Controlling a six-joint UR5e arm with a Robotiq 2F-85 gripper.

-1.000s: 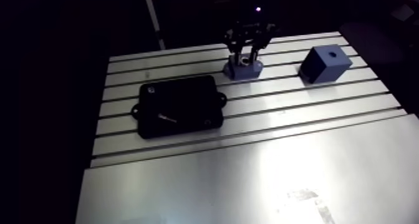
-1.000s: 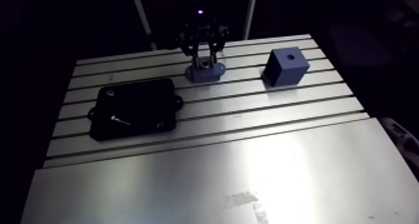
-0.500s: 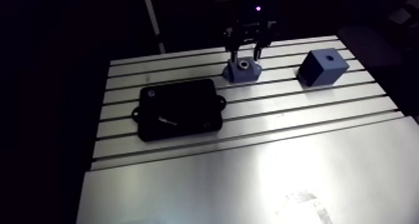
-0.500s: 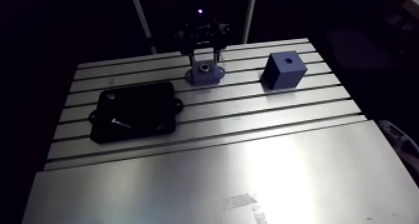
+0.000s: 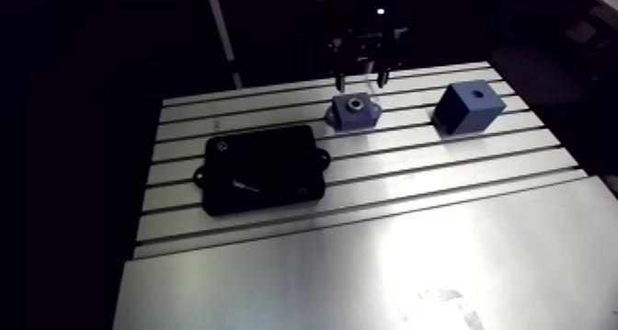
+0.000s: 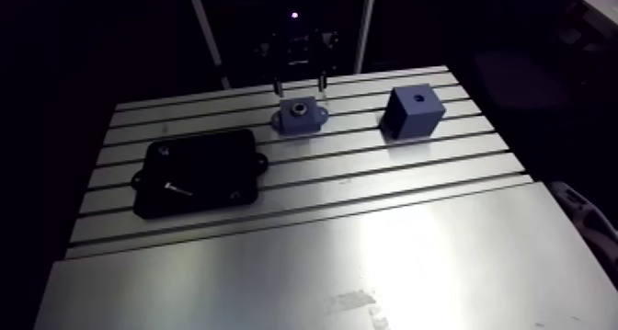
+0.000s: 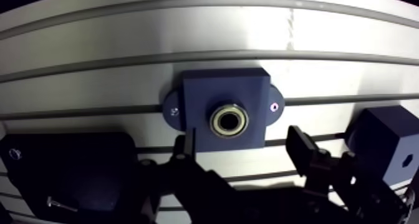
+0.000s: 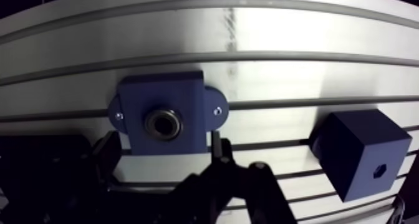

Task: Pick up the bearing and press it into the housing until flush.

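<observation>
Three things lie on the slotted aluminium table [image 5: 368,260], whose surface is smooth, shiny metal with long straight grooves. At the far middle stands the housing [image 5: 354,111], a matt blue block with a square body and a rounded ear on each side, each ear with a small screw hole. The bearing [image 7: 229,120] sits in the round bore of the housing's top face; it is a bright metal ring with a dark hole in its centre. Whether it is fully level with the face cannot be told. To the right, apart from the housing, is a blue cube [image 5: 470,107] with sharp edges and one small hole in its top. To the left and nearer lies a flat black box [image 5: 264,167] with rounded corners and small tabs, and a small metal screw [image 5: 244,181] rests on it. The gripper [image 7: 242,145] hangs above the housing with its two dark fingers [image 7: 187,142] spread wide, and it holds nothing.
</observation>
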